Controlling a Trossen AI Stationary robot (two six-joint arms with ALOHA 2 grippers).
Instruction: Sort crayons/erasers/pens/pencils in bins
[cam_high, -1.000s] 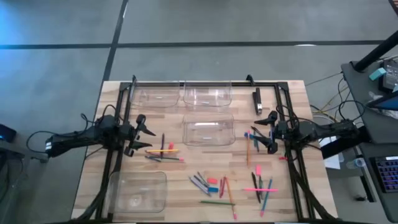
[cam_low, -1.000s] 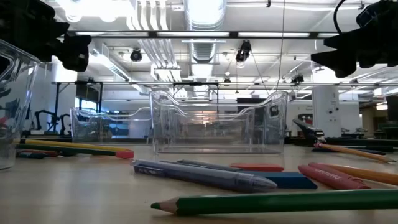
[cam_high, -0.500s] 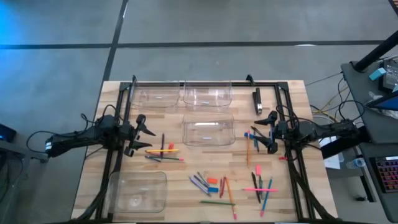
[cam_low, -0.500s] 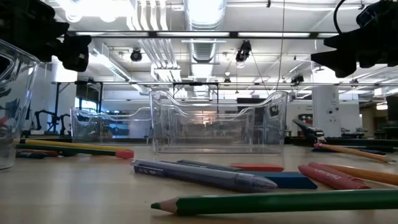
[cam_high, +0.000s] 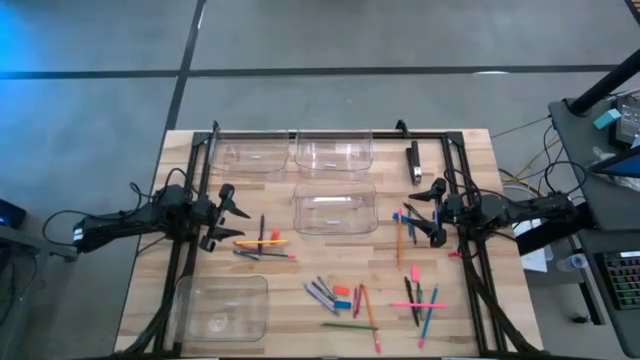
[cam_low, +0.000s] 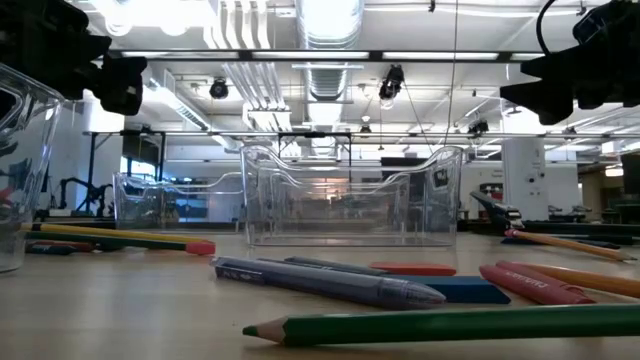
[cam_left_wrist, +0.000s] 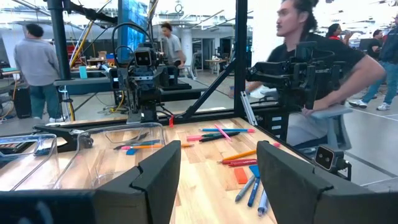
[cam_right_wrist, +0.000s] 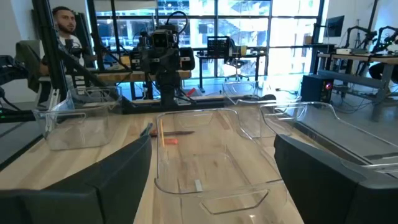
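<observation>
Bins (cam_high: 333, 155) beside black block (cam_high: 414, 160)

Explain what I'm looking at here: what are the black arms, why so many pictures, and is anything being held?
These are two robot arms at a wooden table, each ending in a two-finger end effector. One camera looks straight down, one sits at table height, and one rides on each wrist. From above, the left end effector and the right end effector both stand open over the table's sides, holding nothing. Four clear bins stand there with no sticks in them. Loose pencils, pens, crayons and erasers lie scattered, waiting to be sorted. The wrist views also show people in the room behind.
</observation>
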